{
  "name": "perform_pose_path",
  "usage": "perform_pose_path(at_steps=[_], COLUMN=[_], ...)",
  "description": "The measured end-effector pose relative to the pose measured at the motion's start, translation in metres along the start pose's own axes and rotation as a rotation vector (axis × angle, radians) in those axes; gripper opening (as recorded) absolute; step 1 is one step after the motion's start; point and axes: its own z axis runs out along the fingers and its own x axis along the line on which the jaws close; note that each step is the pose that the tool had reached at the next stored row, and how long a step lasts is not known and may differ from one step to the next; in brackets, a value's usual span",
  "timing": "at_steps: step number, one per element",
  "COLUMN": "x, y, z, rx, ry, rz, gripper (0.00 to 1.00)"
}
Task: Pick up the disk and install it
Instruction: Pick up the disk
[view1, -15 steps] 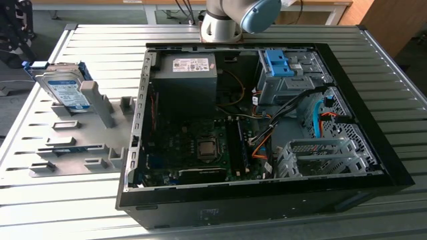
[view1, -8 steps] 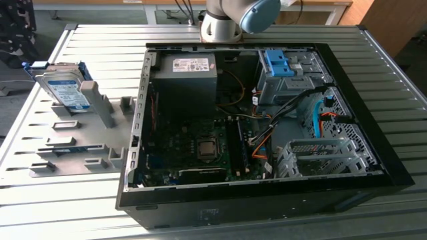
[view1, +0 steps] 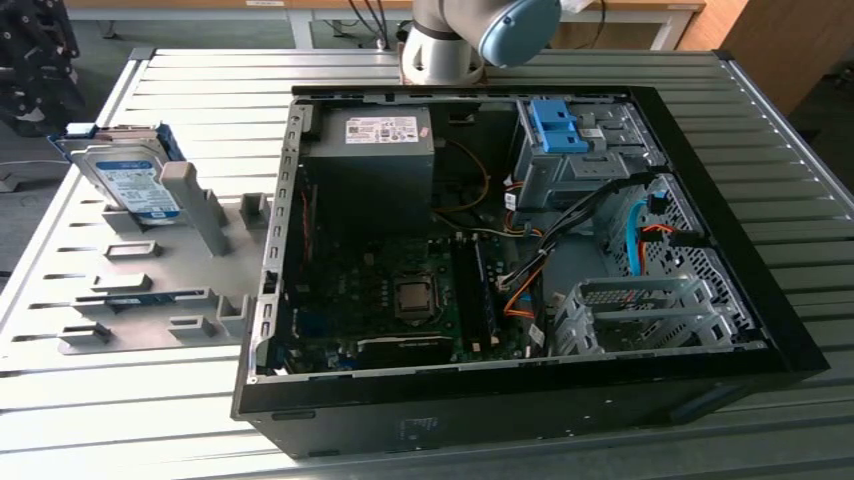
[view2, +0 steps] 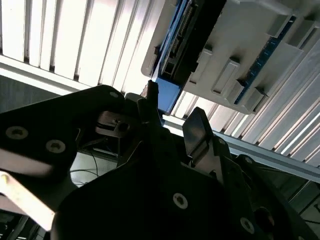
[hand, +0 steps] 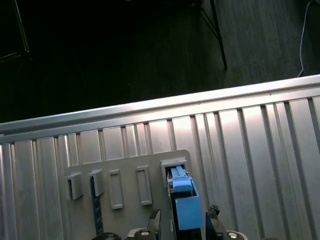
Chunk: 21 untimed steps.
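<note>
**A:** Where's the disk (view1: 130, 185)?

**B:** Standing on edge in the grey rack (view1: 47, 300), on the table (view1: 787, 140), toward the exterior view's left. It's apart from the open computer case (view1: 267, 300), which lies beside the rack with its side panel off.

**A:** Is anything holding it?

**B:** No. In the exterior view nothing touches it. The arm (view1: 461, 35) shows at the far edge of the table, behind the case.

**A:** And the gripper (hand: 183, 219)?

**B:** The first wrist view looks down on the rack, and the disk's blue end sits between the two fingers (hand: 155, 221) in the picture. The fingers are spread apart with nothing clamped between them. I can't judge from that angle how high above the disk they are. It's probably not far up, since the exterior view has the gripper close to the disk's blue end.

**A:** So how far along is it?

**B:** Hardly begun, I'd say. The gripper looks lined up over the disk, but the disk is not yet picked up and not yet in the case. Both the grasp and the fitting are left.
</note>
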Motion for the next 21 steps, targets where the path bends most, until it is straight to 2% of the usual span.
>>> perform_pose_path(at_steps=[2, 8, 13, 16, 19, 21], x=[0.0001, -0.0024, -0.0026, -0.0025, -0.0024, -0.0024], y=[0.001, 0.0038, 0.0038, 0.0044, 0.0045, 0.0046], z=[0.0013, 0.0051, 0.0075, 0.0094, 0.0123, 0.0138], rx=[-0.0006, 0.0005, 0.0008, 0.0101, 0.023, 0.0253], ry=[0.0002, 0.0014, 0.0038, 0.0128, 0.0136, 0.0132], rz=[-0.018, -0.026, -0.095, -0.096, -0.096, -0.096], gripper=[0.47, 0.47, 0.47, 0.47, 0.47, 0.47])
